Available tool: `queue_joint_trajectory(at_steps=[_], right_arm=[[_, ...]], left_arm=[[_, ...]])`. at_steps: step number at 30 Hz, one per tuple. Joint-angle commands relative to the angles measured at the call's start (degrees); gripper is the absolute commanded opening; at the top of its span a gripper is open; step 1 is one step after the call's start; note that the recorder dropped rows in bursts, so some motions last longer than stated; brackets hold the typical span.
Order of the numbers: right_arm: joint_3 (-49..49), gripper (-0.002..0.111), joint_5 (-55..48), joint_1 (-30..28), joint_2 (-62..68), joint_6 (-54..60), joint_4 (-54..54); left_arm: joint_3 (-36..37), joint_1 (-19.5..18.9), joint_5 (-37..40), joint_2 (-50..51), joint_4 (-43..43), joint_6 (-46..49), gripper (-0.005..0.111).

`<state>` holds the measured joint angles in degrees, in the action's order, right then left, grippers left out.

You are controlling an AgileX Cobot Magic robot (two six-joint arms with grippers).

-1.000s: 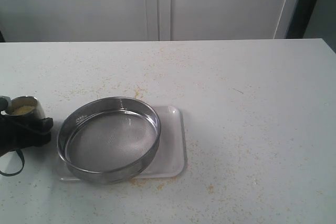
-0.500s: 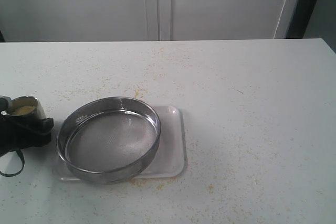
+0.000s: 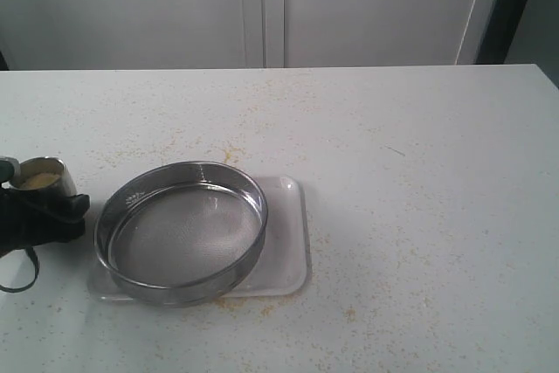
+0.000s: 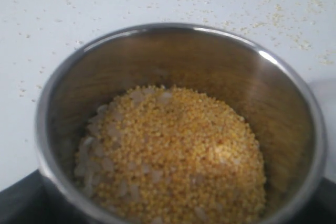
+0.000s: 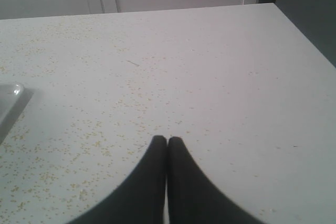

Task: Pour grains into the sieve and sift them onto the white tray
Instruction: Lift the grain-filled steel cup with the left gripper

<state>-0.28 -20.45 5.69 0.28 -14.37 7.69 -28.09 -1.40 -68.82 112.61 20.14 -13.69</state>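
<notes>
At the far left of the exterior view, the left end effector (image 3: 48, 214) is seen closed around a steel cup (image 3: 39, 178), its black fingers set wide against the cup's wall. The cup is held upright. In the left wrist view it is shown partly filled with the grains (image 4: 173, 156), mostly fine yellow granules with some whitish rice-like ones mixed in.

Just to the right of this end effector, and not touching it, the sieve (image 3: 181, 231) is found lying on the tray (image 3: 288, 251). Its mesh is bare. The left and middle parts of the tray are covered by the sieve, and a strip along the tray's right side is left exposed. Loose yellow granules are scattered over the desk (image 3: 419, 172), most thickly around the tray.

The right end effector (image 5: 167, 142) is seen only in its own wrist view. Its black fingertips are pressed together with nothing between them, above speckled desk. One corner of the tray (image 5: 10, 95) is seen well apart from it.
</notes>
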Motion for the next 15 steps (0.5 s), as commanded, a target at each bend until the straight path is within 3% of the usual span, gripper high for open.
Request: queue_joint_trajectory(at_steps=[1, 11, 15], right_arm=[[0.28, 0.0, 0.93, -0.51, -0.28, -0.14, 0.04], [0.28, 0.0, 0.93, -0.51, -0.28, -0.14, 0.04], [0.28, 0.0, 0.93, -0.51, -0.28, -0.14, 0.04]], left_arm=[[0.11, -0.11, -1.15, -4.2, 4.69, 0.01, 0.001], [1.5, -0.11, -0.96, -13.89, 6.1, -7.93, 0.001], [3.81, -0.11, 3.03, -20.22, 6.1, -10.06, 0.001]])
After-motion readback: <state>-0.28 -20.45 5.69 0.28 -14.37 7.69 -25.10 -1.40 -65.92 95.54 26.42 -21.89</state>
